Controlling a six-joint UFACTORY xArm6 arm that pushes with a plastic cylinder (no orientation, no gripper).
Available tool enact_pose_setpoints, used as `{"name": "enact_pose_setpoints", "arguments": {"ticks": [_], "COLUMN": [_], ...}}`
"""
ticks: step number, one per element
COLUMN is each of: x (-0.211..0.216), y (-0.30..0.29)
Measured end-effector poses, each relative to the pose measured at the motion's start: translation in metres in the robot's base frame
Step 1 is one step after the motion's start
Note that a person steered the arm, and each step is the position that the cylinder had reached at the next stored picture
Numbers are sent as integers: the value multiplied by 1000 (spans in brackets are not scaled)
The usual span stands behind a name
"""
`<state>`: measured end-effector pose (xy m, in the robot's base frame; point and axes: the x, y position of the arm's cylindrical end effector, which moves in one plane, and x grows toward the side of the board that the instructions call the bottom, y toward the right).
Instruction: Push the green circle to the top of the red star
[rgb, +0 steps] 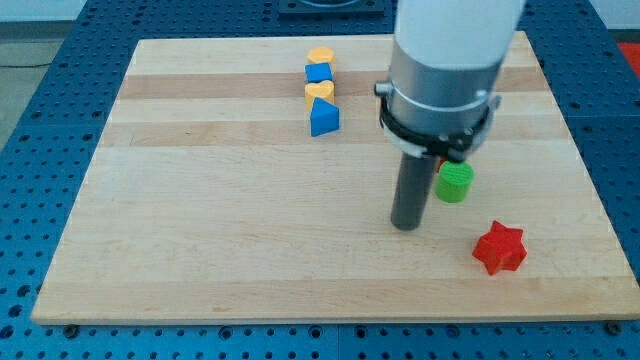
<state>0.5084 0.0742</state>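
The green circle (454, 182) stands on the wooden board at the view's right of centre. The red star (499, 248) lies below it and a little to the right, apart from it. My tip (406, 224) rests on the board just left of the green circle and slightly below it, with a small gap between them. The arm's grey body hides the board above the green circle, and a bit of something red shows under it.
A column of blocks stands at the top centre: a yellow block (321, 55), a blue block (319, 72), another yellow block (319, 91) and a blue triangle-like block (324, 117). The wooden board's (200, 200) right edge is near the red star.
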Motion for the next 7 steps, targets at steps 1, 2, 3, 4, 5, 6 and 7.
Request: {"name": "enact_pose_setpoints", "arguments": {"ticks": [1,2,3,4,5,6,7], "x": [-40,-61,-65,-65,-53,-36,-29], "y": [5,17,40,59,59,59,57]}}
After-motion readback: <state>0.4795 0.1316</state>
